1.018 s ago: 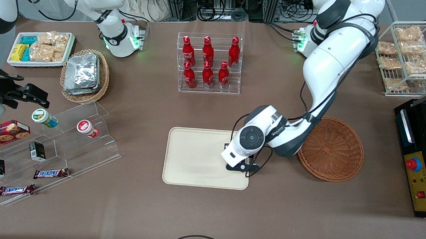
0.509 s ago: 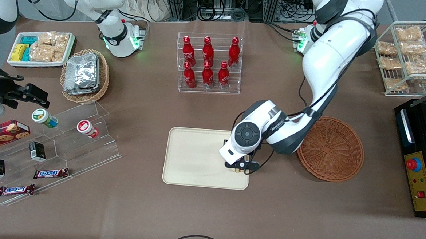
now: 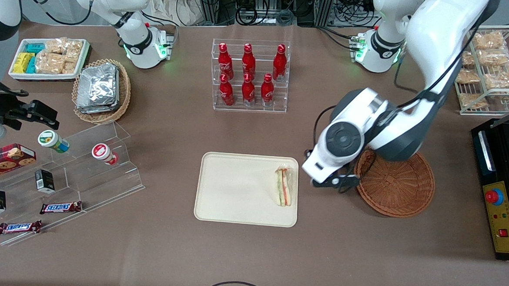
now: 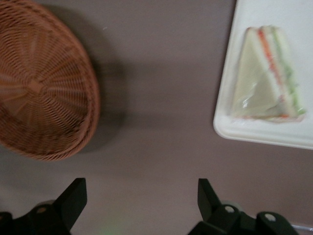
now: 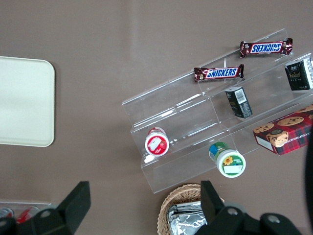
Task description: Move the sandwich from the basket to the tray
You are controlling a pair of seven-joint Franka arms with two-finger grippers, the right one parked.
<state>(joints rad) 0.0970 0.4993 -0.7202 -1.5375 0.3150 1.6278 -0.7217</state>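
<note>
Spread wide, jaws of gripper [image 4: 142, 205] hold nothing, hovering above bare table between tray [image 3: 234, 190] and basket [image 3: 398, 185]. Basket rim partly hidden under working arm in front view. Sandwich [image 3: 283, 186] standing upright in tray at the edge nearest the basket.
</note>
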